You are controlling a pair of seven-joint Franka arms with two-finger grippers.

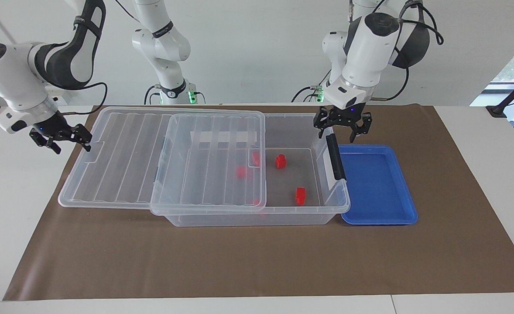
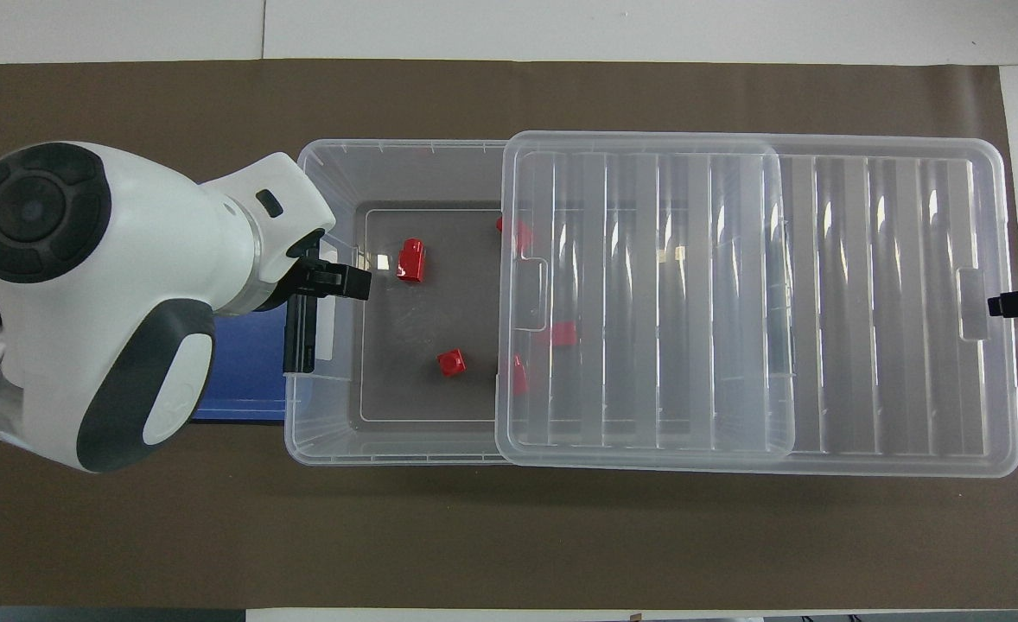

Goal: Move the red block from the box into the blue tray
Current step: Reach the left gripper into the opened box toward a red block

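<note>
Lid (image 1: 161, 159) of the clear box (image 1: 322, 209) is slid toward the right arm's end, resting partly on the box and overhanging it; the end of the box by the black latch (image 1: 335, 157) is uncovered. Left gripper (image 1: 342, 127) hangs over that latch end of the box, above the rim, fingers spread, holding nothing. Below it and toward the middle of the box, two red blocks lie in the uncovered part: one (image 1: 280, 161) closer to the gripper, the other (image 1: 300, 196) nearer to the robots. More red blocks show dimly through the lid; one (image 1: 240, 172) is clearly underneath it. Blue tray (image 1: 407, 205) sits just beside the latch end of the box, below and to the outer side of the left gripper; no block in it. Right gripper (image 1: 60, 138) waits at the lid's overhanging end, fingers spread, empty; contact with the lid cannot be told. Progress, as judged: box opened enough for access, no block gripped yet. Remaining: descend, pinch one uncovered block, lift clear of the wall, carry over the tray, release.
</note>
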